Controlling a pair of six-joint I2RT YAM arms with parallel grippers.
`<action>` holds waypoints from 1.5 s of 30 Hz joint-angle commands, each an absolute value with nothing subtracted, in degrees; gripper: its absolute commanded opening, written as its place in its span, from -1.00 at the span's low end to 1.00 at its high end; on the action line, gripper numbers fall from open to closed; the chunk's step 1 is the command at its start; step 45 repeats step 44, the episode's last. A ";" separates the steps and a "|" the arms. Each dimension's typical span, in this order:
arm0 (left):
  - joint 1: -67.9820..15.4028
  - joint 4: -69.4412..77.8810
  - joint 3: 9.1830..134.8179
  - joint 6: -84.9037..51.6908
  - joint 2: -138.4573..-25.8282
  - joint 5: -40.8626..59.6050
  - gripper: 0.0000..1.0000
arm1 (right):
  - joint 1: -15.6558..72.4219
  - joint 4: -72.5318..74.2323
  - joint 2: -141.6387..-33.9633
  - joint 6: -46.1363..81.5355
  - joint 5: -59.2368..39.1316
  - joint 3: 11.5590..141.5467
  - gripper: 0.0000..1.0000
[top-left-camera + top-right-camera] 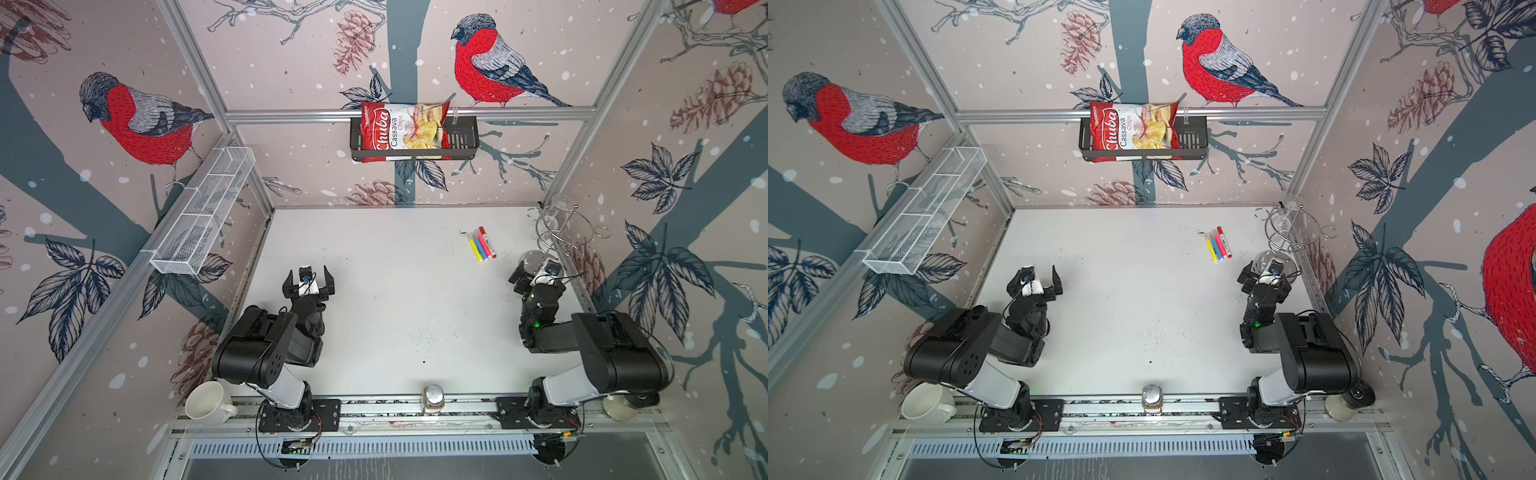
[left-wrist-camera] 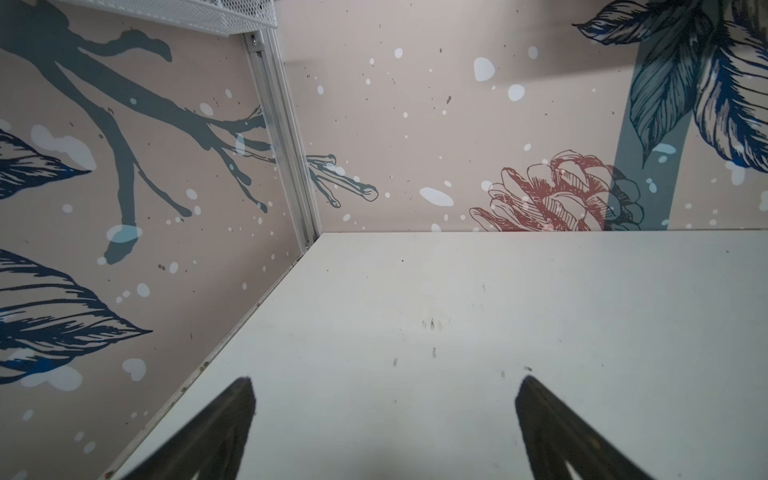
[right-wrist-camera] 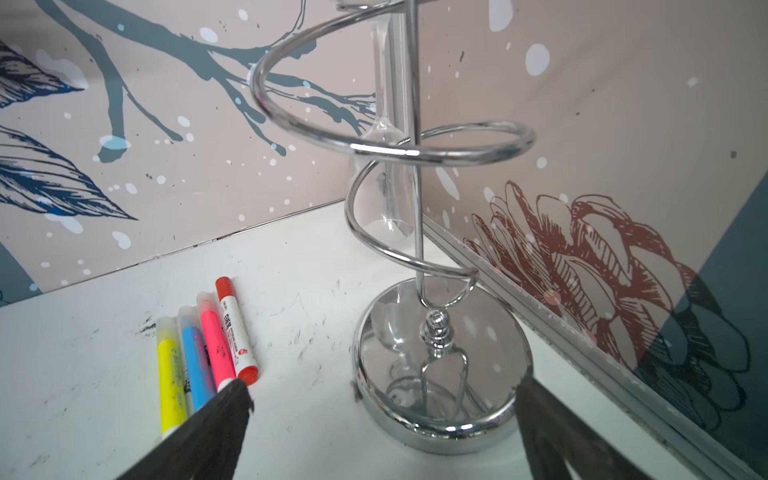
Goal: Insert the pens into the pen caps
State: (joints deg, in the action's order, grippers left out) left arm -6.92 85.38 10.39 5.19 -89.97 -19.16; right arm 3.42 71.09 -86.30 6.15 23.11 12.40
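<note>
Item 1: 4 pens point(image 1: 481, 245) point(image 1: 1218, 245), lying side by side and touching, on the far right part of the white tabletop point(image 1: 374, 291).
- Order, moving toward the stand: yellow pen point(image 3: 168, 374), blue pen point(image 3: 195, 361), pink pen point(image 3: 214, 345), white pen point(image 3: 236, 328) with black print and a red near end.
- Caps: all fitted on the far ends. 1 opaque red cap point(image 3: 223, 286) sits on the white pen. 3 translucent caps point(image 3: 185, 312) sit on the coloured pens.

Item 2: right pincer point(image 3: 382, 384). Jaws spread wide, holding nothing. It sits near the pens' near ends without touching them in both top views. In the right wrist view, 1 fingertip overlaps the pink and blue ends.

Item 3: left pincer point(image 1: 309, 279) point(image 2: 385, 382). Jaws spread wide, holding nothing, over bare tabletop on the left, well apart from the pens.

Item 4: chrome spiral stand point(image 3: 442, 424), upright in the far right corner, just beside the pens, with 1 stemmed glass point(image 3: 386, 195) hanging bowl-down.

Item 5: surroundings.
- Cassava chips bag point(image 1: 399, 131) in a black basket point(image 1: 461, 143) on the back rail.
- Wire mesh tray point(image 1: 203, 212) on the left wall.
- White mug point(image 1: 205, 401) at the near left.
- 1 jar point(image 1: 433, 398) on the near rail.
</note>
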 commanded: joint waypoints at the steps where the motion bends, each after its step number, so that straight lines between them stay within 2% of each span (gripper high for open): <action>1: -3.09 72.90 14.19 0.11 -89.12 -11.42 0.96 | 3.43 70.49 -86.18 7.46 22.76 12.66 0.99; 45: -2.11 74.70 13.43 0.00 -89.30 -8.97 0.96 | 3.44 70.57 -86.02 7.40 22.68 12.41 0.99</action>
